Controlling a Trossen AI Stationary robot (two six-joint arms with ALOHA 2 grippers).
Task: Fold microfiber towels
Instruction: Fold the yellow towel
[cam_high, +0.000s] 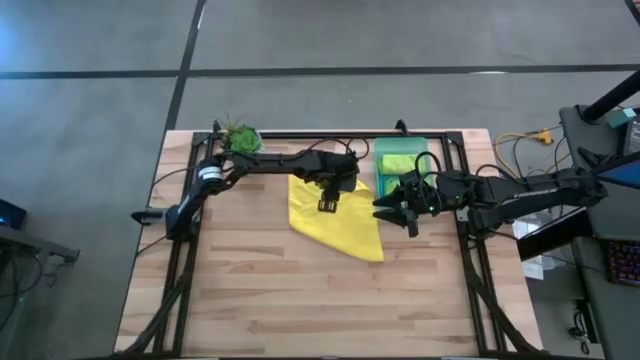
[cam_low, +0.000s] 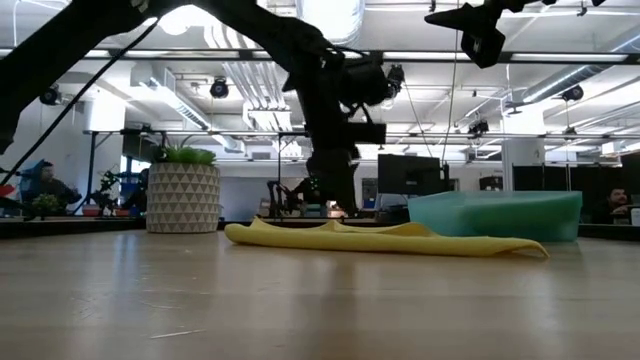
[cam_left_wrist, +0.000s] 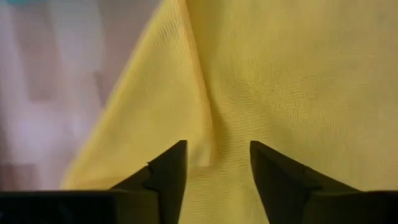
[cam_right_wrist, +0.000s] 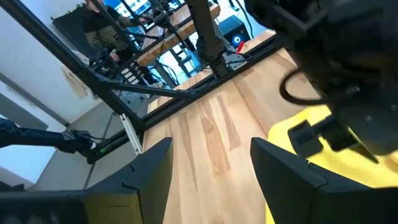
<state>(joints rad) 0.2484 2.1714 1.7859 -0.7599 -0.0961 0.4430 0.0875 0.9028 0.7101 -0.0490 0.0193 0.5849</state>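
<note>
The yellow microfiber towel (cam_high: 335, 222) lies flat near the middle of the tabletop (cam_high: 260, 300), just left of the translucent green bin (cam_high: 384, 178). It presents as an irregular folded shape: a broad upper part tapering to a corner toward the near right. A soft crease runs across the cloth in the left wrist view. A lime green towel (cam_high: 399, 160) rests inside the bin.

Handling judgement: the cloth is light, floppy and non-fragile. It will sag and drape when lifted and will not hold a shape unsupported. The weave looks grippy, not slippery. Take hold at a corner or along a free edge, pinching one layer or all layers deliberately; a mid-panel pinch would bunch the fabric.

The left end effector (cam_high: 328, 203) sits over the far part of the towel, fingers parted to a moderate gap and holding nothing; the cloth shows between them.

The right end effector (cam_high: 400, 212) hovers just right of the towel, beside the bin, fingers parted and empty.
</note>
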